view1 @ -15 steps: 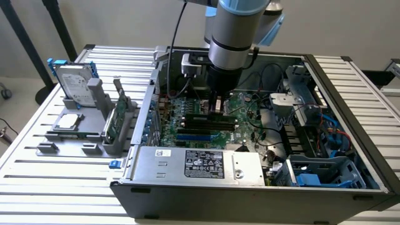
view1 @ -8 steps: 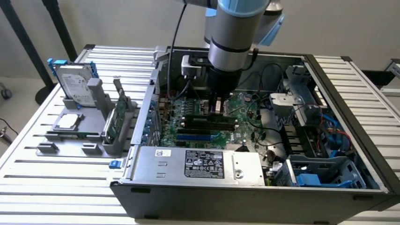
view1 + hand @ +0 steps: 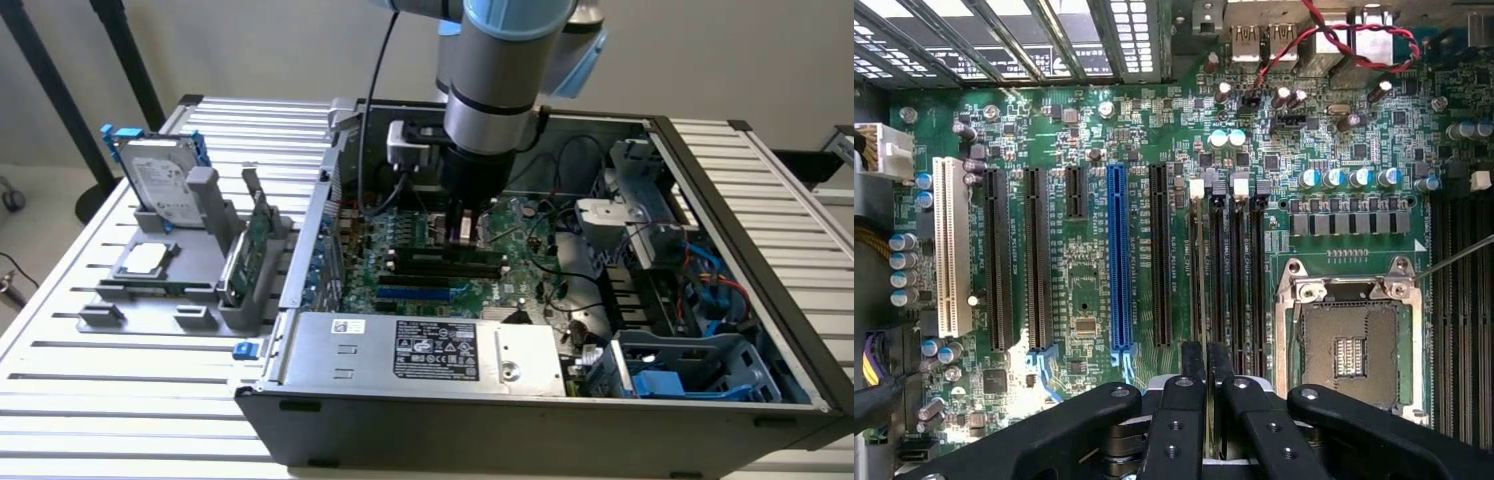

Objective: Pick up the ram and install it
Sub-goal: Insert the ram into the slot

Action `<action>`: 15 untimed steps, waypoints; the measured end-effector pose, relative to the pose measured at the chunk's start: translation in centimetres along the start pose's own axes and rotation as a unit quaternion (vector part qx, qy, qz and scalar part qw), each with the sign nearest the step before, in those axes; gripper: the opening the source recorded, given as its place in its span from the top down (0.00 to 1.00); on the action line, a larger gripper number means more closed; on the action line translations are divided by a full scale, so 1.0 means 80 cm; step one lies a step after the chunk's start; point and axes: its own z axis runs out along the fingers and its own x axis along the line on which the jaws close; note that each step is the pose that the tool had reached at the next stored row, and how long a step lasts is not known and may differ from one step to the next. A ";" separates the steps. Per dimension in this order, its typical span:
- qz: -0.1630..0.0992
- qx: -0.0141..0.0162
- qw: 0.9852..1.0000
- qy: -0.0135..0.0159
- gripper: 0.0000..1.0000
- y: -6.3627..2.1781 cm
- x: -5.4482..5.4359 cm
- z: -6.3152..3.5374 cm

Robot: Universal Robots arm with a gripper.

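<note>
Two fingers (image 3: 1184,410) of our gripper (image 3: 1206,375) pinch the ram (image 3: 1203,290) edge-on over the black slots (image 3: 1239,270). We judge it wants to stay square to its slot, pressed evenly. Room is tight: socket (image 3: 1351,345) beside, cables (image 3: 577,170) and case wall (image 3: 721,190) beyond.

exterior view: looks down at my arm over the open PC case (image 3: 747,250), from a ways back
wrist view: rides my wrist, facing down, close up
shared: the motherboard (image 3: 400,262) (image 3: 1084,290)
</note>
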 end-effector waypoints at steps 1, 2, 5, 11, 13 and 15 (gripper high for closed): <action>0.000 0.000 1.000 0.000 0.86 0.000 0.000 0.000; -0.001 0.000 1.000 0.001 0.86 0.000 0.000 0.001; -0.001 0.000 1.000 0.001 0.86 0.000 0.000 0.001; -0.002 0.001 1.000 0.001 0.86 0.000 0.000 0.003; -0.002 0.002 1.000 0.001 0.86 0.000 0.000 0.004; -0.001 0.002 1.000 0.000 0.86 0.001 0.000 0.004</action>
